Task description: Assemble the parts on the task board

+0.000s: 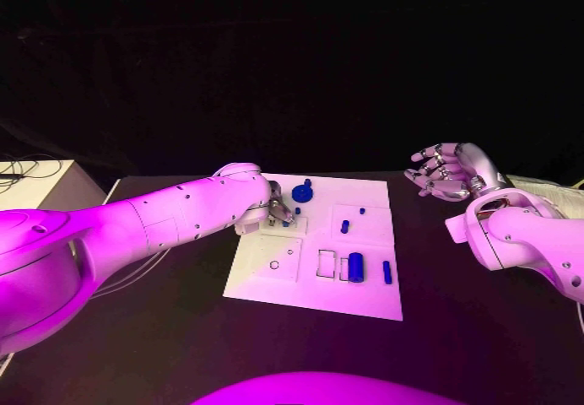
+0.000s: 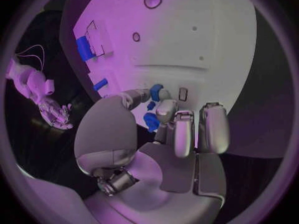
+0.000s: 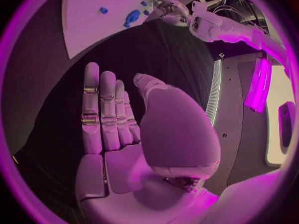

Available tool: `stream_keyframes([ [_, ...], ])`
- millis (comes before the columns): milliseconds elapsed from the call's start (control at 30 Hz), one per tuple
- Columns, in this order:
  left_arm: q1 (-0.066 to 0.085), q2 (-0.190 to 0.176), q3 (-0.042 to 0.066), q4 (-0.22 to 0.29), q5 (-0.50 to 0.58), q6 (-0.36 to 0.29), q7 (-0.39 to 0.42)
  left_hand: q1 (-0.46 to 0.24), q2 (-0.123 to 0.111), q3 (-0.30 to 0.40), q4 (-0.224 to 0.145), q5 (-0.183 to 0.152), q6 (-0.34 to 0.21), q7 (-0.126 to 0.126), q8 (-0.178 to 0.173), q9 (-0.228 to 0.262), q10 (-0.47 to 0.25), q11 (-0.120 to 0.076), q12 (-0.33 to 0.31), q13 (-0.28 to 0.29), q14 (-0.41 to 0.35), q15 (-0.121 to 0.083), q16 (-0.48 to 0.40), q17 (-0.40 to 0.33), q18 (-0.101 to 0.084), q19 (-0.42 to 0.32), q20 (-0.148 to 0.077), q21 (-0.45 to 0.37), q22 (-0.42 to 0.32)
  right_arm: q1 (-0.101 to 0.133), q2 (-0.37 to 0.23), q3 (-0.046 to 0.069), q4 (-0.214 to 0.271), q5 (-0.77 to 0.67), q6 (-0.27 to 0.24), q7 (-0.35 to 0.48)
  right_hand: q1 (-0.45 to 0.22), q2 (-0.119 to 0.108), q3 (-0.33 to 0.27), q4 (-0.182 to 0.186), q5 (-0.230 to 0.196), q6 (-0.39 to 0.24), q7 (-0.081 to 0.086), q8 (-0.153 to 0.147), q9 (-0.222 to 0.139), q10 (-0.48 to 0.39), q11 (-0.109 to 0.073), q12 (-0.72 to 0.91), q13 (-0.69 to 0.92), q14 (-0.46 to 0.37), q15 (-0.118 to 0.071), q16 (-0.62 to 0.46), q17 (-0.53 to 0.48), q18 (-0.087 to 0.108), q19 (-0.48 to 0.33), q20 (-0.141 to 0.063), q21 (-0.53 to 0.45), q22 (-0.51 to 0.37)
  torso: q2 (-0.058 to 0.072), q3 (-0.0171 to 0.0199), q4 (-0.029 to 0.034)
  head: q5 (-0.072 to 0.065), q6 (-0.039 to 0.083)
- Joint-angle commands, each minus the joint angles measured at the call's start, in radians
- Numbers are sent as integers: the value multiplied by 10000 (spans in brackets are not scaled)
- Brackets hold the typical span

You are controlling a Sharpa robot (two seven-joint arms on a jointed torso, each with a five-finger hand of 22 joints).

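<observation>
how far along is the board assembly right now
Early, by the look of it. On the task board a large blue part sits by the outlined slots, whether seated I cannot tell. The left hand grips a small blue part over the board. Other blue pieces lie loose. The right hand hovers empty.

Flat rectangular task board: on the table, at its middle, between the two arms.

Left hand: over the board's far left part, fingers down among small parts there; whether it grips one cannot be told.

Round knobbed part: on the board's far edge, just right of the left hand.

Small short peg: on the board, mid-right.

Large oblong block: near side of the board, right of a rectangular recess.

Thin bar: right of the block, by the board's right edge.

Right hand: raised right of the board, well apart from it, fingers apart, holding nothing.
</observation>
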Motion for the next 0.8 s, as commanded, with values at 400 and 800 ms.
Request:
stream_keyframes([
  [400, -92, -24, -62, 27, -138, 406, 15, 179, 65, -1621, 291, -107, 89, 92, -182, 118, -43, 69, -26, 22, 1020, 5, 34, 2633, -148, 14, 7, -87, -22, -12, -13, 3, 35, -23, 17, 134, -94, -3, 48, 16, 63, -32, 44, 28, -17, 68, 9, -40, -17, 70, -5, -65, 19, 191, 54, -6, -53, -27, -2, -4, 0, 3, 0],
  [800, -95, -218, -34, 209, -250, 20, 26, -42, 274, -2569, 320, -445, 109, 84, -218, 215, -33, 65, 7, 45, 1020, 3, 34, 2633, -148, 25, 9, -94, -5, -18, -30, 3, 53, -21, 20, 158, -115, -2, 48, 22, 68, -33, 44, 28, -18, 69, 10, -39, -23, 74, -3, -74, 23, 190, 57, -5, -57, -39, 14, -7, -2, -36, 36],
])
